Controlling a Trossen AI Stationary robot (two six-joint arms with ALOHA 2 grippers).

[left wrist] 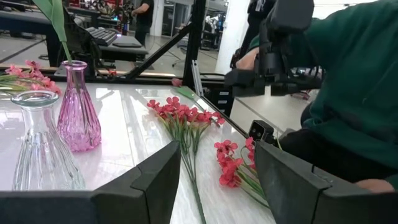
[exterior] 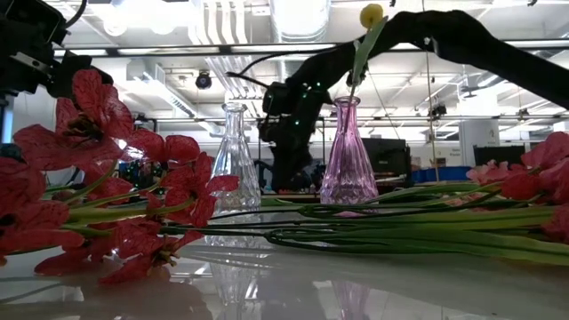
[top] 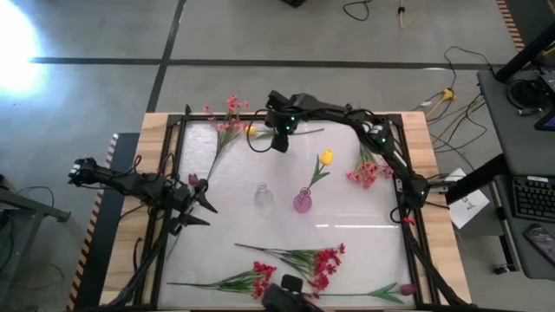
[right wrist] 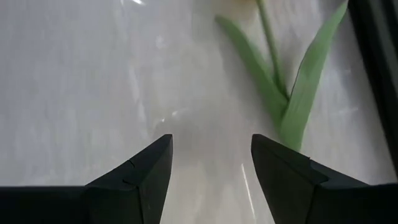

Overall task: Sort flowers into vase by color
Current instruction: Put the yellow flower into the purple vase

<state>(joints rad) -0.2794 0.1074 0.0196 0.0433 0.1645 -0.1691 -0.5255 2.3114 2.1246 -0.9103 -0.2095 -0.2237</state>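
Observation:
A pink vase [top: 302, 201] at the table's middle holds a yellow flower [top: 326, 157], upright on its stem. Beside it stands a clear vase [top: 263, 198] with nothing in it. Another yellow flower [top: 299, 132] lies along the far edge, and its green stem and leaves [right wrist: 283, 93] show just ahead of my right gripper [right wrist: 211, 155]. That gripper [top: 280, 146] hangs open, slanting down above the table, touching nothing. Pink sprays lie at the far left [top: 227, 117] and at the right [top: 368, 173]; red sprays [top: 303, 260] lie near the front. My left gripper [top: 206, 214] waits open at the left.
A dark-red bloom [top: 193, 179] lies beside my left gripper and another [top: 406, 289] at the near right corner. A black frame [top: 173, 156] runs round the white tabletop. A person in a green sleeve [left wrist: 354, 93] with a black device is at the near edge.

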